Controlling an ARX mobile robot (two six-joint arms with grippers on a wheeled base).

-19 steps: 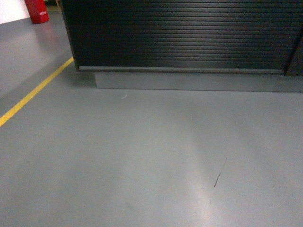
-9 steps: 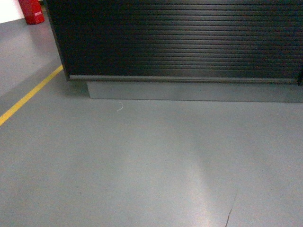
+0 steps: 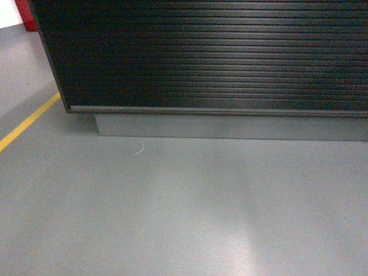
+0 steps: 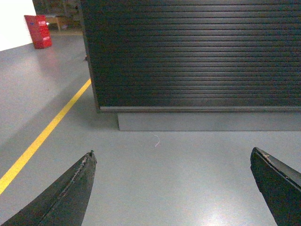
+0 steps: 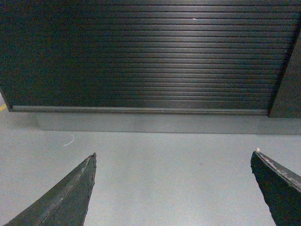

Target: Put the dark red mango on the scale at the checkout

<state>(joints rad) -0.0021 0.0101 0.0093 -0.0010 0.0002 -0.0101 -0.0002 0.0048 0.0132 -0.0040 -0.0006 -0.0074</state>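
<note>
Head view shows only the checkout (image 3: 218,57) front and floor (image 3: 184,218). Both claws, left (image 4: 171,188) and right (image 5: 171,188), gape empty. I see no mango or scale anywhere, so everything remains undone.

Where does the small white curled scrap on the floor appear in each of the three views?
Head: white scrap lower left of centre, just before the checkout plinth.
Left wrist: scrap near the centre, below the plinth.
Right wrist: scrap far left.
Shared landmark: the checkout's ribbed black front.
</note>
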